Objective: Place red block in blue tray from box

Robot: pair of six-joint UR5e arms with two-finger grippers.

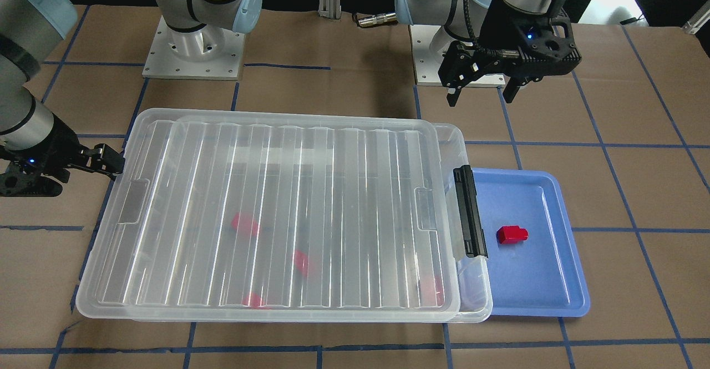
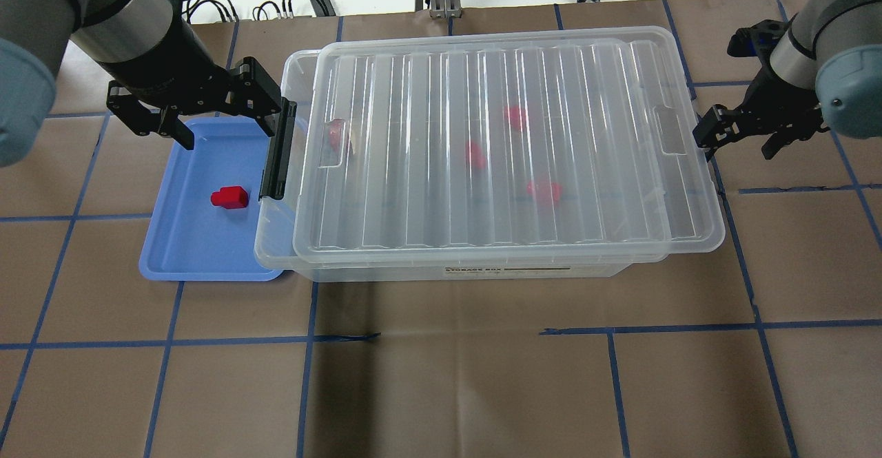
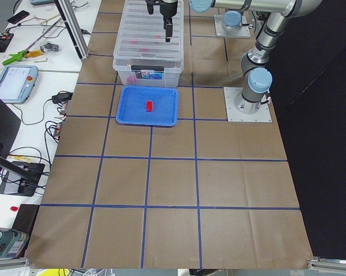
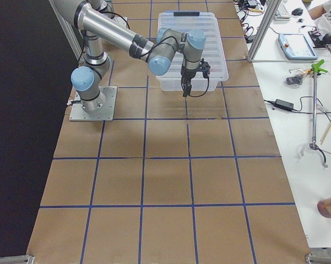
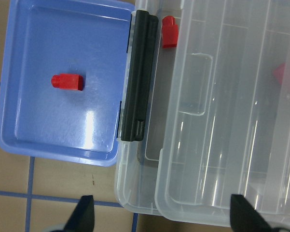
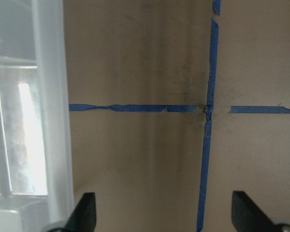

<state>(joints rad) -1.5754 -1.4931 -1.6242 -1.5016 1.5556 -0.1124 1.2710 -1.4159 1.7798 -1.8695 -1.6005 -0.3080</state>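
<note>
One red block (image 2: 229,198) lies on its side in the blue tray (image 2: 172,251); it also shows in the left wrist view (image 5: 67,81) and the front view (image 1: 511,234). The tray sits against the clip end of the clear box (image 2: 358,268). The ribbed lid (image 2: 482,203) lies on the box, shifted away from the black clip (image 2: 278,148), leaving a narrow gap. Several more red blocks (image 2: 475,153) show blurred through the lid, and one (image 5: 169,32) shows in the gap. My left gripper (image 2: 227,131) hangs open and empty above the tray's far edge. My right gripper (image 2: 741,140) is open and empty beside the box's other short end.
The table is brown paper with blue tape grid lines (image 6: 207,108). The two arm bases (image 1: 191,52) stand behind the box in the front view. Benches with cables and tools (image 3: 23,54) run along the table's far side.
</note>
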